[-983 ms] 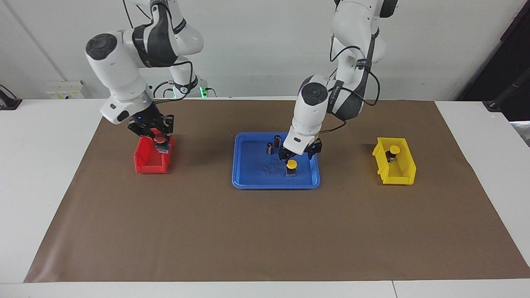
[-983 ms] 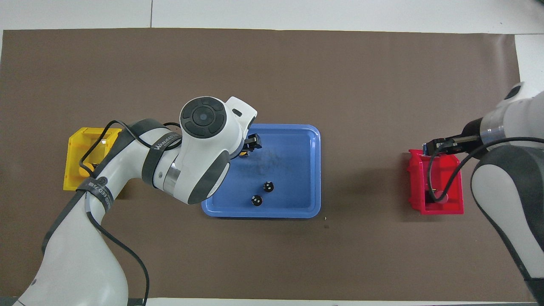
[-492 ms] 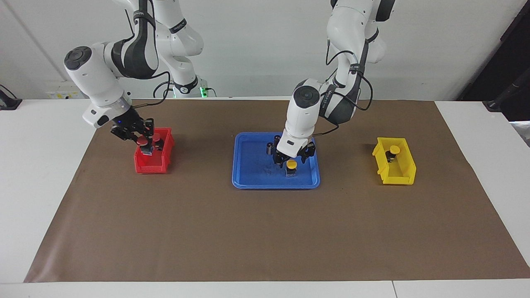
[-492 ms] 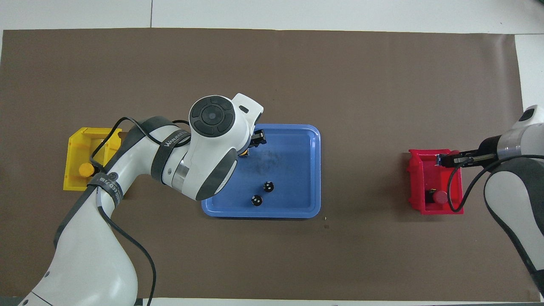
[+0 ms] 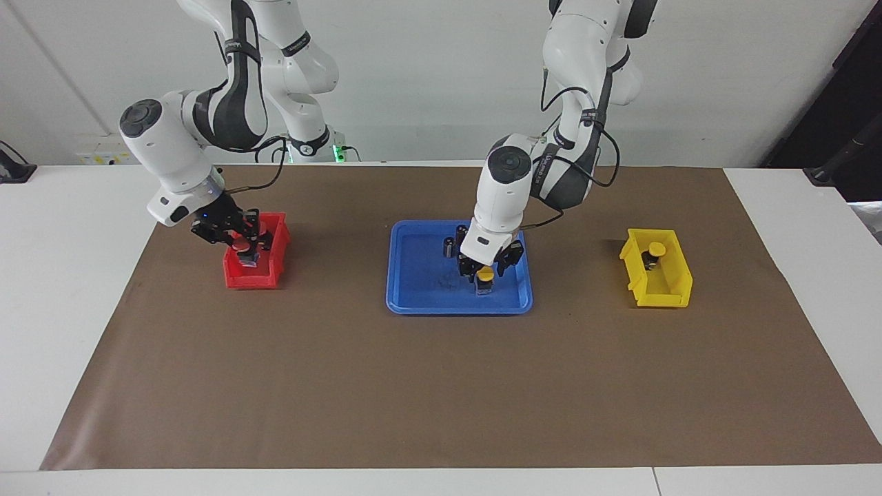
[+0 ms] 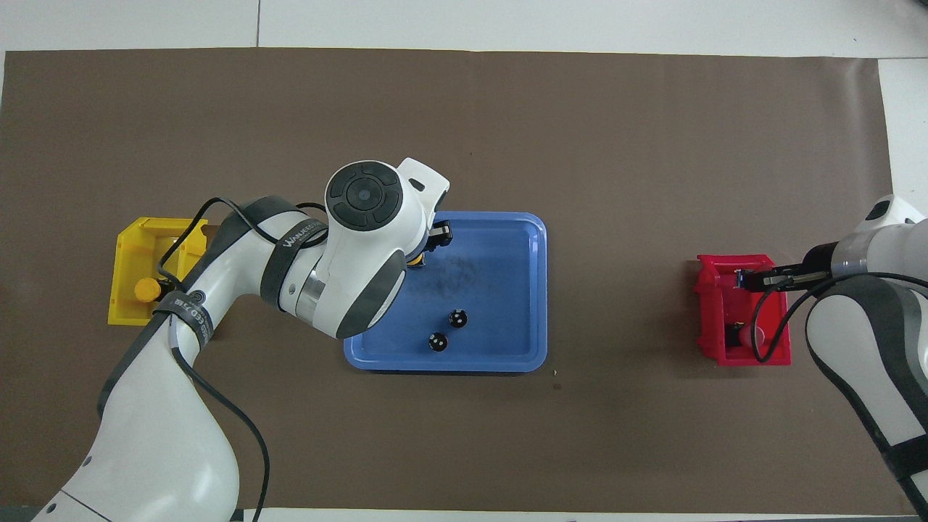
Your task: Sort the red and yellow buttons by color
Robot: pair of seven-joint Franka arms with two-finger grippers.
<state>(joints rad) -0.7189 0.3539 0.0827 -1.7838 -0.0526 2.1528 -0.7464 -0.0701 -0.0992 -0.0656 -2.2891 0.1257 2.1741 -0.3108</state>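
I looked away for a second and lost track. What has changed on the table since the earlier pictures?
The right gripper carried its red button from above the red bin's far end down into the bin. The left gripper sank over the blue tray until its jaws flank the yellow button. The second red button, the button in the yellow bin and the two dark cylinders stayed put.

two dark cylinders (image 5: pixel 455 242) beside tray's (image 5: pixel 413 303) bare middle
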